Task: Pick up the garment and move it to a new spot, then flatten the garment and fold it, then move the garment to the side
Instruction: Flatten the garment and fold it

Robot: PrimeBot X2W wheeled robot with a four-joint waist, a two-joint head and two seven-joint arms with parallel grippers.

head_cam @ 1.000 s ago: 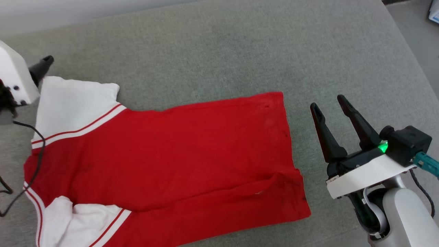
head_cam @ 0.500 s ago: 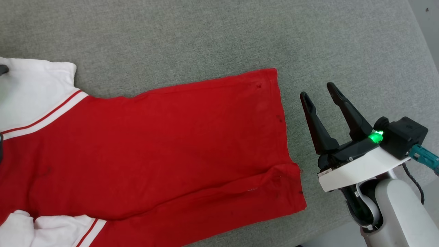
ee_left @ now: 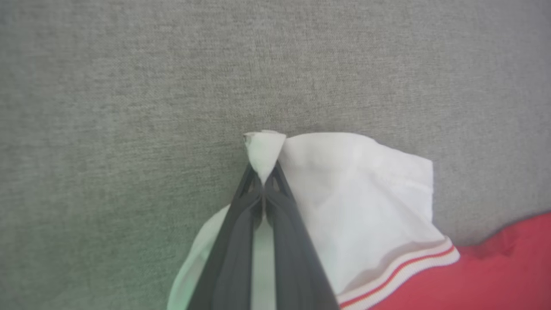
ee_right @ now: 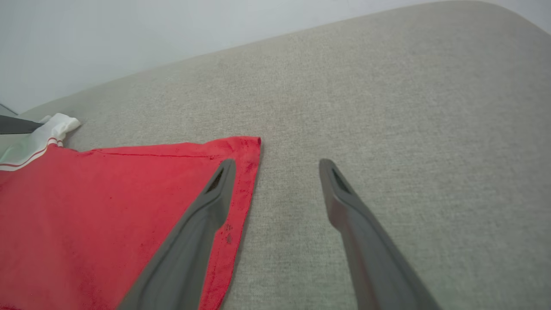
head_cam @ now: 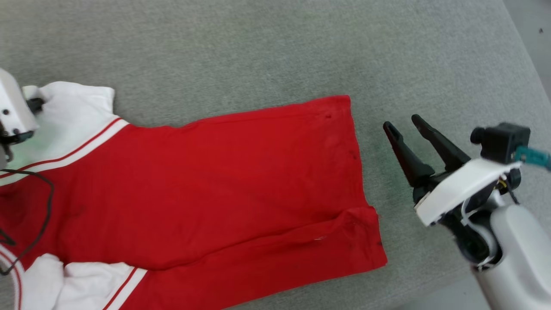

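Note:
The garment [head_cam: 215,181] lies spread on the grey cushion: a large red cloth with white end panels edged by thin stripes. My left gripper [ee_left: 262,181] is shut on a corner of the far white panel [ee_left: 357,193], and a small tuft of white cloth pokes out past its fingertips. In the head view this gripper [head_cam: 36,103] sits at the far left, mostly behind its white housing. My right gripper [head_cam: 402,122] is open and holds nothing, just right of the garment's red edge. In the right wrist view, the right gripper [ee_right: 277,163] hangs above the cushion beside the garment [ee_right: 107,206].
The grey cushion [head_cam: 267,51] stretches wide beyond the garment. Its right edge meets pale floor [head_cam: 533,26]. A black cable [head_cam: 43,202] hangs over the garment's left end. A pale wall [ee_right: 129,34] stands behind the cushion.
My left gripper has shut on the white panel's corner, bunching it. The head camera has shifted. My right gripper has tilted slightly but stays open beside the garment.

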